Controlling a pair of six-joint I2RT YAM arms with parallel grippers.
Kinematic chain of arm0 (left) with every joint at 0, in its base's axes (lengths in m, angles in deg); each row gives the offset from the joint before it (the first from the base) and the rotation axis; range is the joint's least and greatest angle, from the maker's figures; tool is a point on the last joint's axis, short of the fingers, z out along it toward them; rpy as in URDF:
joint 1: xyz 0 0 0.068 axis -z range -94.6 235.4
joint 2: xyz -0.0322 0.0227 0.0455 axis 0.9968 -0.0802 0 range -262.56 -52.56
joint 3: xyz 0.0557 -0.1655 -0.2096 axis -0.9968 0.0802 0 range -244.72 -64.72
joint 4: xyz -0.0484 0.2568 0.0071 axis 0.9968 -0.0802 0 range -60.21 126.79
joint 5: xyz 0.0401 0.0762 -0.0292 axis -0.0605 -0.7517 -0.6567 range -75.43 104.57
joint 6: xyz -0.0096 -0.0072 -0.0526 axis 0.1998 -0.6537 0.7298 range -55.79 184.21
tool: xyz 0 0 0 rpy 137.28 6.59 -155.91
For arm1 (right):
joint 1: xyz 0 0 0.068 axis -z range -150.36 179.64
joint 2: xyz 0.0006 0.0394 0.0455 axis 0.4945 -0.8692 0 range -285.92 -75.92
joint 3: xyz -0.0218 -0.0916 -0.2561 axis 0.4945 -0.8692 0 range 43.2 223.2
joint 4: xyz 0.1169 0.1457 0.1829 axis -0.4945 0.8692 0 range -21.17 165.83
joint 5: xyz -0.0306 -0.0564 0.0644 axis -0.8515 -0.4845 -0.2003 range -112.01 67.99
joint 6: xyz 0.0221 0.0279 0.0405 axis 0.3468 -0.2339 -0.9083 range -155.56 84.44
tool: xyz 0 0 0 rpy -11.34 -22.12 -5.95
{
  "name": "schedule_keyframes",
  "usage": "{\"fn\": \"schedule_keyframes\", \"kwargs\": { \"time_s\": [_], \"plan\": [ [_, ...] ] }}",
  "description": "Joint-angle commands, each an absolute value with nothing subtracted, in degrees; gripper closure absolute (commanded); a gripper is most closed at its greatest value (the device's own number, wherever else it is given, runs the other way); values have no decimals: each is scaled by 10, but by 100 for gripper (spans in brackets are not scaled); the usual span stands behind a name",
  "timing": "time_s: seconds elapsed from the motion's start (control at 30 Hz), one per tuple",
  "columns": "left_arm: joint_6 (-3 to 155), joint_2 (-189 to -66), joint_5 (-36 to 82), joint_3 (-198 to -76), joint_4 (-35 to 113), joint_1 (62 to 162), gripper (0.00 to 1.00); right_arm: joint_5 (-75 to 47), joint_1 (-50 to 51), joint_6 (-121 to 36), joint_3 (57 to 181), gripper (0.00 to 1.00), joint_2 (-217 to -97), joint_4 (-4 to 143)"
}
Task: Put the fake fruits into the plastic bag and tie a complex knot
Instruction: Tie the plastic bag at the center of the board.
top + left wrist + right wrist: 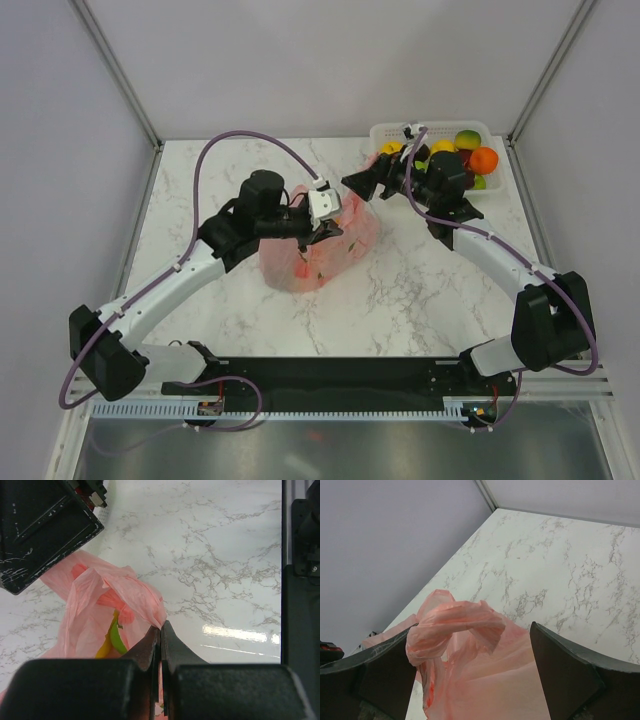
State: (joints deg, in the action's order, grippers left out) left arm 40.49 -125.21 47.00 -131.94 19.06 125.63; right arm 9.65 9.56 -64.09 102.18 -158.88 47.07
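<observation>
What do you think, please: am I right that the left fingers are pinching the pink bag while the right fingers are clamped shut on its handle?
Not quite: the right wrist view shows the right fingers wide open either side of the plastic bag's handle, not clamped. The left fingers are pinching the bag.

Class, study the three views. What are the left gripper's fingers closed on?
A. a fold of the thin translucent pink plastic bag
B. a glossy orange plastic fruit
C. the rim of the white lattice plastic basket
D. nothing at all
A: in the left wrist view the left gripper is pinched shut on a fold of the thin translucent pink plastic bag.
</observation>
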Motion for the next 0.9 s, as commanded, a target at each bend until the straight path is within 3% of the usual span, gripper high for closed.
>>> {"fn": "schedule_keyframes", "kwargs": {
  "time_s": [0.0,0.1,0.87],
  "plan": [
    [386,-1266,499,-1340,188,1262,98,110,97,-640,1043,5,-1567,462],
    [386,-1277,489,-1340,188,1263,98,130,97,-633,1042,2,-1563,468],
    [375,-1296,409,-1347,187,1259,98,286,85,-573,1020,3,-1592,482]
  ]
}}
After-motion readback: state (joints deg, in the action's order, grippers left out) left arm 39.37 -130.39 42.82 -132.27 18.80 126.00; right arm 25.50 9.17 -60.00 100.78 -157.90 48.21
